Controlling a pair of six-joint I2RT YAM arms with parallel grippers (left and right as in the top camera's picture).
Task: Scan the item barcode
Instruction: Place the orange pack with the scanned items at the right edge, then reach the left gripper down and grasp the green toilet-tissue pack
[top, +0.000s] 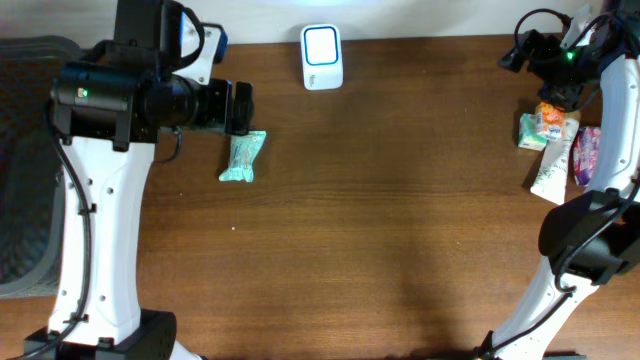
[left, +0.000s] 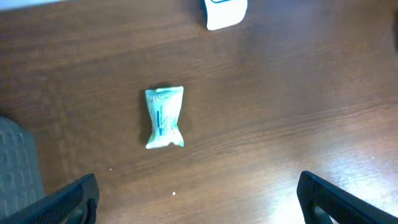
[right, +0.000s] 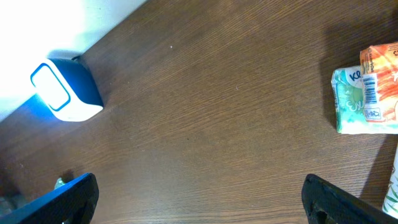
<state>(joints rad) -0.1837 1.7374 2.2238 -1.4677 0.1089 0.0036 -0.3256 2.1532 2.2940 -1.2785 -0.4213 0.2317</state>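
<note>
Left fingers (left: 67, 200) and right fingers (right: 62, 202) stand spread, empty; teal packet (left: 165, 118), blue-printed, crimped ends, lies flat.

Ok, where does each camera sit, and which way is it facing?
Overhead: above the table, looking straight down at scanner, packet, pile; left arm and right arm show.
Left wrist: on the left arm, looking down at the packet, scanner at top edge; left gripper's open fingertips in bottom corners.
Right wrist: on the right arm, facing the scanner across the table, pile at right; right gripper's open fingertips in bottom corners.
Shared: scanner in all three; packet in overhead and left wrist.
</note>
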